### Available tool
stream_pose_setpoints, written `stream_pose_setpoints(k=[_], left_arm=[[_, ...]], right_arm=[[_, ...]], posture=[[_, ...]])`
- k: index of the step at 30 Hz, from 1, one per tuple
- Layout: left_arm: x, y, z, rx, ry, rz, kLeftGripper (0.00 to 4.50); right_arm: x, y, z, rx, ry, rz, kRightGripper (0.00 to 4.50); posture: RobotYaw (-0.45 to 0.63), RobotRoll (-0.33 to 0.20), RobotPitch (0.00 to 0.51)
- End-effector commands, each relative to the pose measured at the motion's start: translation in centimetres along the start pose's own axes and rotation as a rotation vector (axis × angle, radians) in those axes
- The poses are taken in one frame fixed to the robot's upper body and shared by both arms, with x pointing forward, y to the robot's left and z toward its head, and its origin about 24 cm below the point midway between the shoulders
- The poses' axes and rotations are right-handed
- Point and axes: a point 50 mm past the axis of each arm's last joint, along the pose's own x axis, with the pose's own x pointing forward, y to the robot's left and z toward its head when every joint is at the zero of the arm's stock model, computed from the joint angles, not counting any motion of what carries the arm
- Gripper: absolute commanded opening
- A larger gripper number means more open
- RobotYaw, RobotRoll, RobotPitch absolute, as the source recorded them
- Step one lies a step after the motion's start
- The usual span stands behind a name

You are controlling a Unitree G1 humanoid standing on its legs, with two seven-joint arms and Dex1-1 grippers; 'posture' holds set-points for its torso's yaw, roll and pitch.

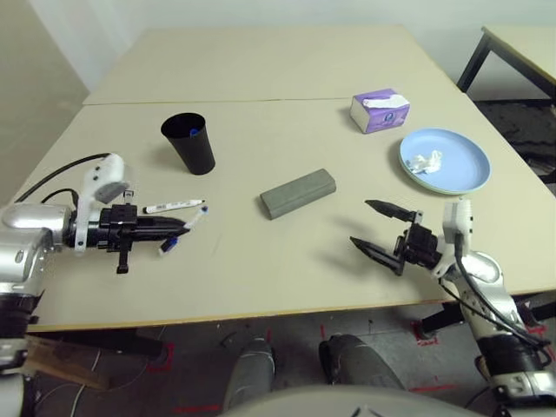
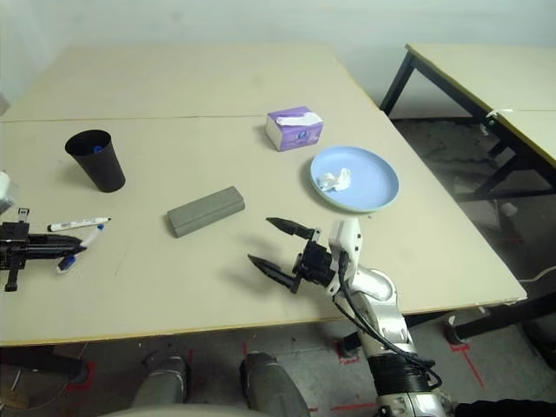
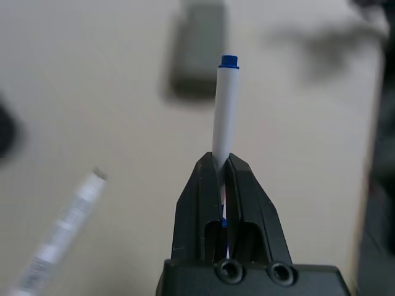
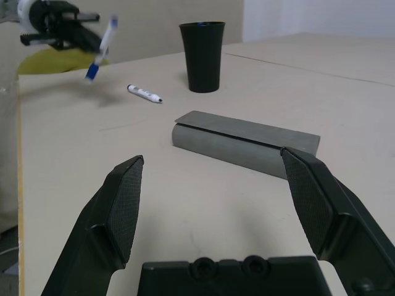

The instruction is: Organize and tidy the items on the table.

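Left gripper (image 1: 178, 228) — slim white marker (image 3: 222, 117)

A pale beige table (image 1: 261, 78) is crossed by a thin darker seam line. At about ten o'clock from the grey glasses case (image 1: 298, 193), a black cup (image 1: 188, 143) is seen, with a spot of blue inside its rim. At nine o'clock from the case, a white marker with a black cap (image 1: 174, 207) is printed with small dark lettering. A second white marker (image 3: 223, 108), tipped in blue at both ends, is clamped between the black fingers of the left gripper (image 1: 178, 226). At two o'clock from the case, a light blue plate (image 1: 469, 169) is marked by a crumpled white tissue (image 1: 426, 162). A purple and white tissue box (image 1: 380, 110) is seen at one o'clock. The right gripper (image 1: 374, 229) is black, on a silver forearm.
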Motion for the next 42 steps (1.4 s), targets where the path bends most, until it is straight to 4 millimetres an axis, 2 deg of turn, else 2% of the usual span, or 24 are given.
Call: stream_pose_setpoints(k=[1, 7, 13, 21, 26, 33, 38, 42], left_arm=[[-0.4, 0.2, 1.5, 0.012, -0.160, 0.125, 0.01], [0.3, 0.6, 3.4, 0.040, -0.375, 0.298, 0.01], [1.7, 1.2, 4.0, 0.080, -0.462, 0.437, 0.01], [3.8, 3.4, 3.7, 0.137, -0.386, 0.663, 0.01], [6.5, 4.7, 3.8, 0.175, -0.306, 0.703, 0.01], [9.2, 6.3, 5.5, 0.177, -0.351, 0.715, 0.01], [9.4, 7.0, 5.9, 0.183, -0.368, 0.733, 0.01], [9.2, 7.4, 5.4, 0.173, -0.364, 0.754, 0.01]], right_arm=[[-0.6, 0.2, -0.3, 0.006, 0.028, 0.004, 4.50], [-0.6, 0.3, -0.5, 0.012, 0.033, 0.010, 4.50], [-0.5, 0.4, -0.5, 0.010, 0.038, 0.019, 4.50], [-0.8, 0.9, -0.6, 0.016, 0.051, 0.033, 4.50], [-0.6, 1.2, -0.7, 0.015, 0.057, 0.048, 4.50], [-0.4, 1.5, -0.7, 0.019, 0.055, 0.044, 4.50], [-0.6, 1.5, -0.6, 0.015, 0.060, 0.029, 4.50], [-0.7, 1.6, -0.6, 0.015, 0.064, 0.024, 4.50]], posture=[[-0.03, 0.000, 0.089], [-0.02, 0.000, 0.085], [-0.03, 0.000, 0.084], [-0.03, 0.000, 0.085], [-0.04, 0.000, 0.092], [-0.06, 0.000, 0.101], [-0.07, 0.000, 0.104], [-0.07, 0.000, 0.107]])
